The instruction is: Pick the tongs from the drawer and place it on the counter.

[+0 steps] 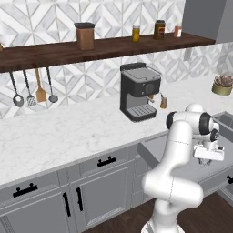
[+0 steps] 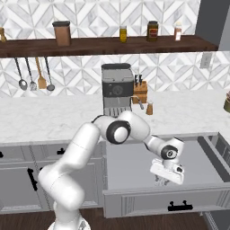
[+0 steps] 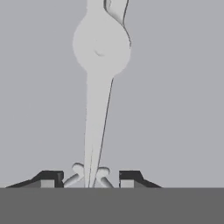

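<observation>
The silver tongs point(image 3: 100, 43) lie on the grey floor of the open drawer point(image 2: 130, 168), spoon-like tip pointing away from the hand and thin arms running back between my fingers. My gripper point(image 3: 89, 179) is open and low inside the drawer, one fingertip point(image 3: 49, 178) on each side of the tongs' arms, with a gap left on both sides. From the base cameras the gripper point(image 2: 164, 179) points down into the middle right of the drawer point(image 1: 154, 148), also seen as the gripper point(image 1: 205, 163). The white marble counter point(image 1: 68, 132) runs above the drawer.
A coffee machine point(image 2: 116, 94) stands on the counter point(image 2: 54, 117) behind the drawer, with a knife block point(image 2: 140, 92) and a small shaker point(image 2: 149, 108) beside it. Dark ladles and a wooden spatula point(image 1: 40, 91) hang on the wall at left. The drawer's front panel point(image 2: 148, 204) sticks out towards the base.
</observation>
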You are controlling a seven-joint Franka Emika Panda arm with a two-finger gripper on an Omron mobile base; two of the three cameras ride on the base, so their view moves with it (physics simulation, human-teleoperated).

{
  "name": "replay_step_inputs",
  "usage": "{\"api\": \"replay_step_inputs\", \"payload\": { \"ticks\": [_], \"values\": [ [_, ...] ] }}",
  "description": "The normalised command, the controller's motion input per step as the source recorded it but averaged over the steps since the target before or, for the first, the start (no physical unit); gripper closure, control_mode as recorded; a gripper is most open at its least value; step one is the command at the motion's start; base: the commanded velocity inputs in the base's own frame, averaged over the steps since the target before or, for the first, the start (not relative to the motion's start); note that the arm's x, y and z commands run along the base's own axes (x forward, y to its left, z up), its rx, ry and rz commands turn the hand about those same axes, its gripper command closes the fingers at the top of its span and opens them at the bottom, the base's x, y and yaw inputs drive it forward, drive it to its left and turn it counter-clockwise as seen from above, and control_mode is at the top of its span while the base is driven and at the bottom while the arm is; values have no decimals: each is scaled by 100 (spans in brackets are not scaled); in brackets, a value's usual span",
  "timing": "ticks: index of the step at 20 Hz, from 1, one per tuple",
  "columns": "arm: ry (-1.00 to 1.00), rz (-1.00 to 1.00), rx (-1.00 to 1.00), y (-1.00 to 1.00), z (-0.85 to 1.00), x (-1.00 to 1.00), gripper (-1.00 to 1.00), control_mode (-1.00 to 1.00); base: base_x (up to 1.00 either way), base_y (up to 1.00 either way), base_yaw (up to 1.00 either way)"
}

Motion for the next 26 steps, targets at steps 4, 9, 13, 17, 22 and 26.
{"api": "replay_step_inputs", "payload": {
  "ticks": [4, 9, 13, 17, 22, 26],
  "values": [
    [-3, -4, 0, 3, 28, -24, 100, -100, 0, 0, 0],
    [-9, -12, 0, 13, 97, -14, 100, -100, 0, 0, 0],
    [-5, -14, 0, 9, 100, -11, 100, -100, 0, 0, 0],
    [-3, -16, -1, 36, 100, 14, 100, -100, 0, 0, 0],
    [-8, -20, -9, 87, 100, 51, 100, -100, 0, 0, 0],
    [-6, -19, -12, 100, 100, 58, 100, -100, 0, 0, 0]
  ]
}}
